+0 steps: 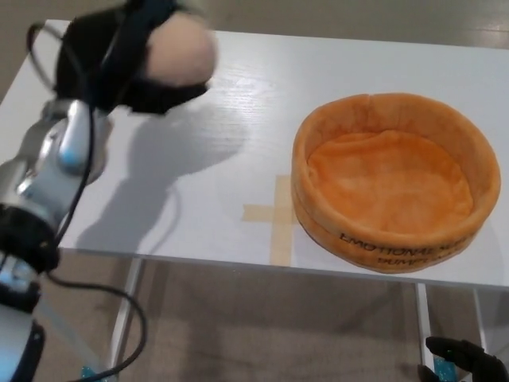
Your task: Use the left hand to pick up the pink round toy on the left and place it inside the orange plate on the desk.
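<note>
From the head view, the left hand is raised above the white desk, its black fingers wrapped around the pink round toy, which is clear of the surface and casts a shadow below. The toy bulges out from the fingers on the side facing the orange plate. That plate, a soft round basket with printed lettering on its wall, stands well apart from the fingers, toward the robot's right and nearer the desk's front edge, past a tape cross. The carry must therefore go rightward and then down. The right hand hangs low below the desk edge; its fingers are about half open.
</note>
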